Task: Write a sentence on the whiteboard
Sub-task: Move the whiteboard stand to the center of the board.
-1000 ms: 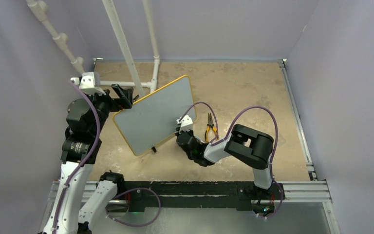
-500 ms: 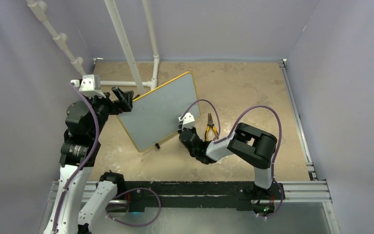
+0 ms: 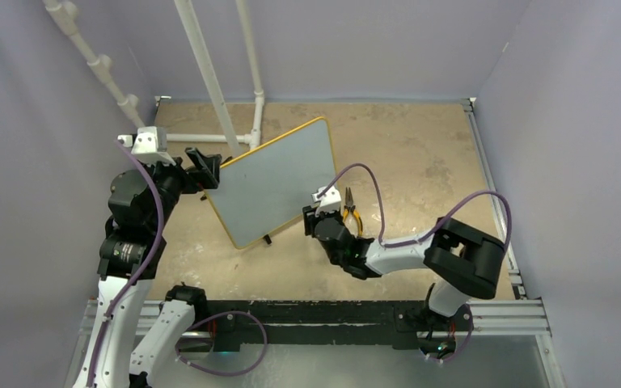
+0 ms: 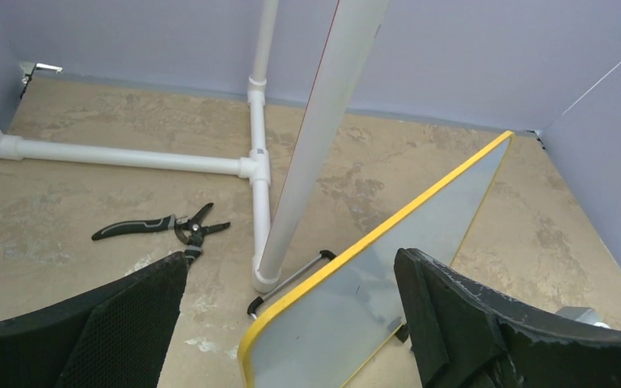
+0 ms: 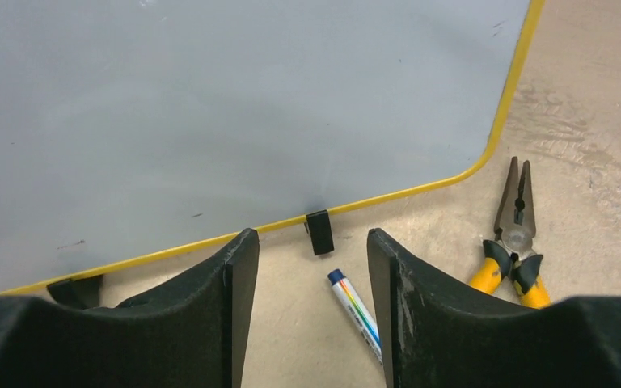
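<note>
The whiteboard (image 3: 275, 182) stands tilted on small black feet, yellow-framed, its grey face blank; no sentence shows on it. My left gripper (image 3: 209, 168) is open, its jaws wide on either side of the board's left corner (image 4: 388, 283). My right gripper (image 3: 317, 217) is open and low at the board's near edge (image 5: 210, 105). A white marker (image 5: 356, 311) with a blue cap and rainbow stripe lies on the table between my right fingers, close to the right finger (image 5: 420, 307), untouched.
Yellow-handled pliers (image 3: 349, 212) lie just right of my right gripper, also in the right wrist view (image 5: 517, 234). Black pliers (image 4: 158, 228) lie behind the board by the white PVC pipe frame (image 3: 210, 73). Purple walls enclose the table.
The whiteboard has shifted and turned a little to the right. My right gripper and arm have moved right along the board's near edge. My left gripper stays at the board's corner.
</note>
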Robot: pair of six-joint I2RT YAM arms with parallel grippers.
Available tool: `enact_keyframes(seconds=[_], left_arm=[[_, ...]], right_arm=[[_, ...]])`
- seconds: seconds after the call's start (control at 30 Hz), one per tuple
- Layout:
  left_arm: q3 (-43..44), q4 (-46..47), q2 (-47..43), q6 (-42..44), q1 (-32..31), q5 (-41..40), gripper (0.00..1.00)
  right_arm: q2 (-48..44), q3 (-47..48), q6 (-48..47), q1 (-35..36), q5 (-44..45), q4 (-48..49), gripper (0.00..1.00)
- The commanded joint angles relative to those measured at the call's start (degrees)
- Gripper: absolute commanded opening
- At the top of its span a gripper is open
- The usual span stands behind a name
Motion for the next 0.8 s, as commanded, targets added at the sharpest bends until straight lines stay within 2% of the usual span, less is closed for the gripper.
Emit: enact_keyframes(seconds=[0.0, 0.1, 0.2, 0.33, 0.53, 0.77], left_arm=[[2.7, -0.8, 0.3, 0.8, 0.3, -0.3, 0.99], [3.1, -1.4, 0.8, 1.5, 0.3, -0.4, 0.99], [3.5, -2.5, 1.1, 1.3, 0.3, -3.9, 0.99], [4.6, -4.1, 1.1, 1.2, 0.3, -7.0, 1.0], [5.1, -4.9, 0.9, 0.4, 0.3, -4.6, 1.0], [6.2, -6.5, 1.1, 1.0, 0.3, -2.5, 1.0]], right_arm=[[-6.6, -2.9, 4.0, 0.1, -3.0, -4.9, 0.57], [-10.5, -3.1, 5.5, -0.3, -6.6, -11.7, 0.58], [-13.7, -3.0, 6.4, -2.0, -13.8, -19.4, 0.58], [-14.2, 0.1, 6.9, -3.2, -20.7, -29.5, 0.58], [-11.7, 3.9, 6.0, -4.9, -22.6, -34.9, 0.58], [-5.1, 9.3, 4.6, -6.8, -20.1, -38.0, 0.52]])
